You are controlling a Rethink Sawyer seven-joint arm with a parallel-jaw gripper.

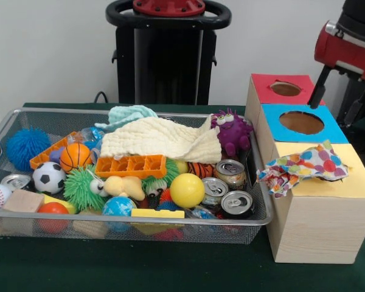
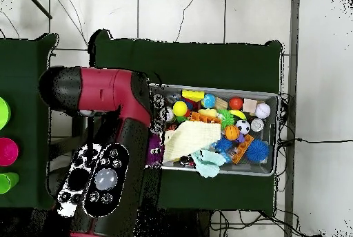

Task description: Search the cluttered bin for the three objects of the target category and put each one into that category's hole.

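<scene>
A wire mesh bin holds a jumble of toys, cans and cloths. A cream muslin cloth lies spread over the back of the pile, also seen from overhead. A light teal cloth is bunched behind it, at the bin's edge in the overhead view. A polka-dot cloth lies crumpled on the yellow top of the wooden box, hanging over its left edge. The red and black arm shows at the upper right, and from overhead the arm covers the box. Its gripper shows only in the front view.
The box also has a blue top with an open hole and a red top with an open hole. In the bin are several balls, a purple plush monster, an orange tray and several drink cans.
</scene>
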